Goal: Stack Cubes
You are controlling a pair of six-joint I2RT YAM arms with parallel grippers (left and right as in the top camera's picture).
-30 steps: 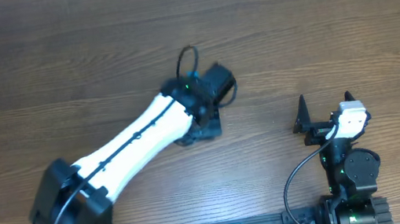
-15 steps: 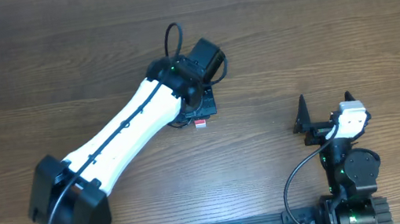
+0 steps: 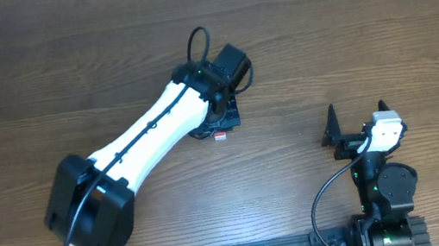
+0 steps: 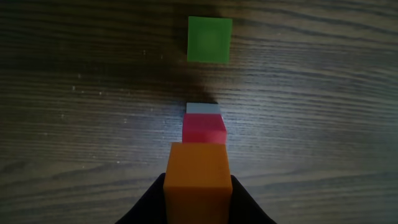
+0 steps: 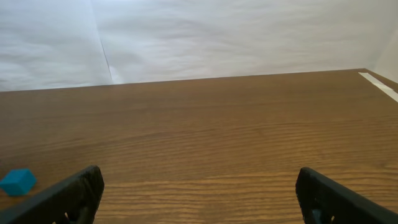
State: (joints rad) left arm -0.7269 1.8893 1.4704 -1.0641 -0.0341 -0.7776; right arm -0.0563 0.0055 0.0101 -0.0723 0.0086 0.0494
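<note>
Orange sits nearest the left wrist camera: a matte orange cube (image 4: 198, 171) is clamped between the two dark fingers of the left gripper (image 4: 198, 202), one finger pressed against each side face, and it hangs above the brown, dark-grained wooden table (image 4: 74, 93). Just past it stands a matte red cube (image 4: 204, 129), lower than the orange one and partly covered by its edge. Against the red cube's far side shows a strip of a pale grey block (image 4: 203, 108), touching it; whether that block lies under the red cube or beside it cannot be told. Farther along the same line, well apart from that pair, a square green cube (image 4: 209, 38) rests alone on the wood. From above, the left arm's white link (image 3: 153, 142) runs diagonally from the lower left toward the middle of the table, and its black wrist covers most of the spot, with a sliver of red and white showing at its lower edge. The right gripper (image 3: 356, 111) hangs near its own base at the table's right side, well apart from those cubes, its fingers spread wide with nothing between them. Its wrist camera looks across the wood toward a white backdrop (image 5: 249, 37), and a small blue cube (image 5: 17, 181) lies on the table beyond one of the spread fingers.
</note>
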